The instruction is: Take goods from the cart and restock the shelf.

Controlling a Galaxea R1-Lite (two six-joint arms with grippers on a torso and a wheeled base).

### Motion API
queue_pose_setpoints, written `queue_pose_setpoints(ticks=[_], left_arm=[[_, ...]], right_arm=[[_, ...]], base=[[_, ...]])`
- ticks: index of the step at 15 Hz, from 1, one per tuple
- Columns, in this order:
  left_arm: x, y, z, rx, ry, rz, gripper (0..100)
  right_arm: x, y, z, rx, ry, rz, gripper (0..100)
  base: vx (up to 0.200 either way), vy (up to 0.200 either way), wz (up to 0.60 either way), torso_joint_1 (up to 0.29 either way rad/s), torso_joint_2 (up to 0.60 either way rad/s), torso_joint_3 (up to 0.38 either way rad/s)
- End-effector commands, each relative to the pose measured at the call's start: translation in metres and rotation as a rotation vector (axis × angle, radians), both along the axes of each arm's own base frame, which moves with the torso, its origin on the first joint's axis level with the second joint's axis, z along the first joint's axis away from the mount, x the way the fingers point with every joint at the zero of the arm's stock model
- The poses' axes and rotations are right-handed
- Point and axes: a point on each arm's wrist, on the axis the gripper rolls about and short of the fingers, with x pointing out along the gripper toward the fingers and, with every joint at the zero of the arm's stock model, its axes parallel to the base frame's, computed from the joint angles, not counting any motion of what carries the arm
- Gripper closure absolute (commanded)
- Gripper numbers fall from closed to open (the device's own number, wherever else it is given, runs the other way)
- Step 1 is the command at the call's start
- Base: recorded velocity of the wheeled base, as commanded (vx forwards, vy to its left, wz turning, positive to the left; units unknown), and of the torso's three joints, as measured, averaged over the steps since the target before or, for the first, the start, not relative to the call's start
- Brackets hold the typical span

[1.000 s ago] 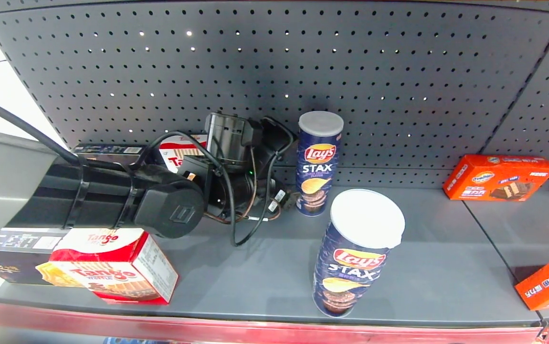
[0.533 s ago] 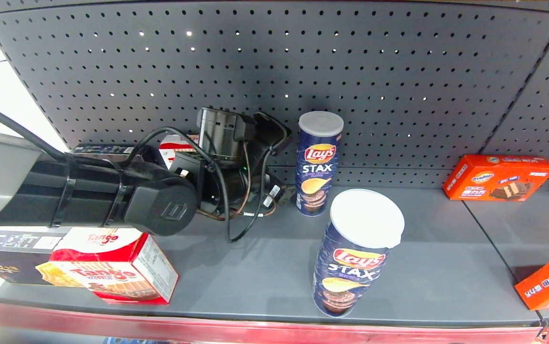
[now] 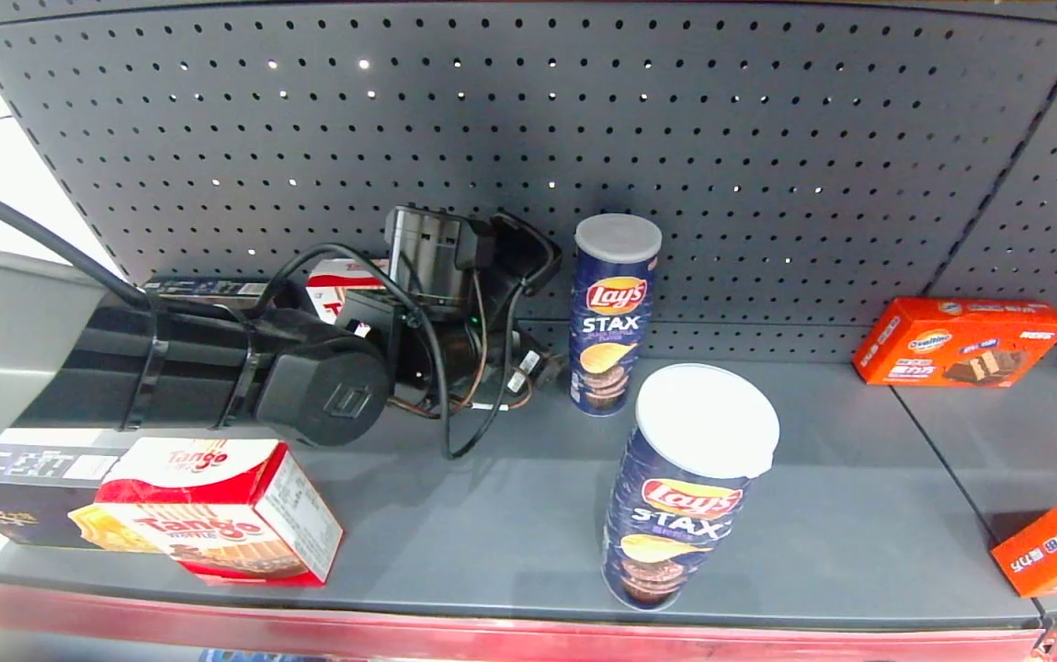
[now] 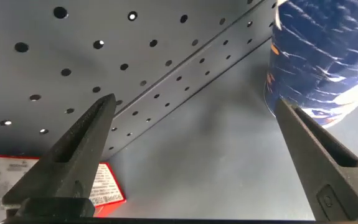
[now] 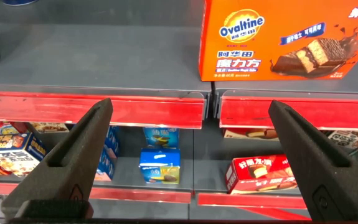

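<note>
Grey pegboard [image 3: 528, 110] backs the shelf [image 3: 455, 542], where the back can [image 3: 614, 313] stands upright at the back edge and the front can [image 3: 687, 478] near the front edge. Beside the back can the left gripper [image 4: 194, 102] gapes empty, so placing looks finished. Next comes a retreat to the left, clipping neither can. The arm hides that gap from the head view; the left wrist view lays it bare. Facing an orange box [image 5: 291, 40], the right gripper [image 5: 191, 104] is spread and empty.

Navy chip can [image 3: 676, 487] with white lid, lower centre; red-and-white wafer box [image 3: 216, 524], lower left; orange box [image 3: 960, 340], right; dark grey hole-dotted pegboard [image 3: 528, 110], top.
</note>
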Motion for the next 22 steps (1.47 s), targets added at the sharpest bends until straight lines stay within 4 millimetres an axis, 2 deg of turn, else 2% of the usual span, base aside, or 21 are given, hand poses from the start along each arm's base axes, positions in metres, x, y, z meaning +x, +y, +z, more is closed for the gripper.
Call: queue_pose_setpoints(ticks=[1, 10, 16, 18, 20, 22], left_arm=[[0.005, -0.004, -0.005, 0.002, 0.005, 0.0, 0], [0.006, -0.01, -0.004, -0.007, -0.002, -0.01, 0], [-0.02, 0.015, 0.059, -0.118, -0.185, 0.032, 0], [-0.024, 0.032, 0.08, -0.17, -0.272, 0.067, 0], [-0.035, 0.041, 0.092, -0.205, -0.324, 0.068, 0], [-0.052, 0.05, 0.092, -0.247, -0.368, 0.066, 0]], right_arm=[[0.0, 0.0, 0.0, 0.0, 0.002, 0.001, 0], [0.0, 0.0, 0.0, 0.0, 0.002, 0.001, 0], [0.0, 0.0, 0.0, 0.0, 0.002, 0.001, 0], [0.0, 0.0, 0.0, 0.0, 0.002, 0.001, 0], [0.0, 0.0, 0.0, 0.0, 0.002, 0.001, 0], [0.0, 0.0, 0.0, -0.001, 0.002, 0.001, 0]], base=[[0.0, 0.0, 0.0, 0.0, 0.0, 0.0], [0.0, 0.0, 0.0, 0.0, 0.0, 0.0], [0.0, 0.0, 0.0, 0.0, 0.0, 0.0], [0.0, 0.0, 0.0, 0.0, 0.0, 0.0], [0.0, 0.0, 0.0, 0.0, 0.0, 0.0], [0.0, 0.0, 0.0, 0.0, 0.0, 0.0]])
